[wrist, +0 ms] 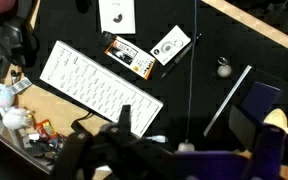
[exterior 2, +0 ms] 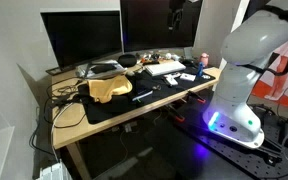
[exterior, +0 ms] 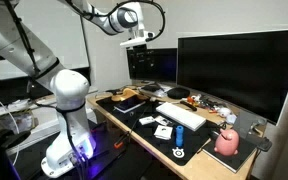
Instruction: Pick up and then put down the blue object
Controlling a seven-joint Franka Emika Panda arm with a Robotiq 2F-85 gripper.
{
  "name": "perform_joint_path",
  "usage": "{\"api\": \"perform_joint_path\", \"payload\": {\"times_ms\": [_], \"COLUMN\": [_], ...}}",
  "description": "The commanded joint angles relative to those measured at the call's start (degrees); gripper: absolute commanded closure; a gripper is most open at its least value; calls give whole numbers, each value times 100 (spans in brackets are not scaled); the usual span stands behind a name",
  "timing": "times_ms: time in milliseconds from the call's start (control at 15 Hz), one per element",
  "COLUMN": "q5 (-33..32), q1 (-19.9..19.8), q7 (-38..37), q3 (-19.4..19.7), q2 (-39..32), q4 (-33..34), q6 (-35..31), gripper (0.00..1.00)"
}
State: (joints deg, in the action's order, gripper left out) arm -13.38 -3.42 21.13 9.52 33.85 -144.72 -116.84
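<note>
The blue object (exterior: 181,133) is a small bright-blue item on the black desk mat (exterior: 134,112), just in front of the white keyboard (exterior: 181,115). It also shows in an exterior view (exterior 2: 199,73), near the keyboard (exterior 2: 166,68). I cannot pick it out for sure in the wrist view. My gripper (exterior: 137,41) hangs high above the desk in front of the monitors and also shows in an exterior view (exterior 2: 174,18). In the wrist view its dark fingers stand wide apart (wrist: 184,135), open and empty, far above the keyboard (wrist: 94,85).
A pink rounded object (exterior: 227,143) sits at the mat's near end. Two large monitors (exterior: 234,70) stand behind the desk. White cards (wrist: 171,45), an orange-black packet (wrist: 129,57) and a long silver rod (wrist: 227,100) lie on the mat. Clutter (exterior 2: 109,88) fills the far end.
</note>
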Motion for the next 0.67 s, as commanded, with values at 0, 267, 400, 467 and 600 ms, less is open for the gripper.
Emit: {"api": "perform_joint_path", "payload": {"times_ms": [0, 267, 400, 467, 600], "q5": [7, 7, 7, -7, -30], "q1": [-4, -4, -4, -32, -110], "q7": [3, 3, 3, -13, -88], "q3": [-7, -7, -7, 11, 64], "q2": [-2, -2, -2, -9, -12], "q4": [11, 11, 11, -27, -127], "q6": [15, 15, 15, 5, -65], "gripper": [0, 0, 0, 0, 0]}}
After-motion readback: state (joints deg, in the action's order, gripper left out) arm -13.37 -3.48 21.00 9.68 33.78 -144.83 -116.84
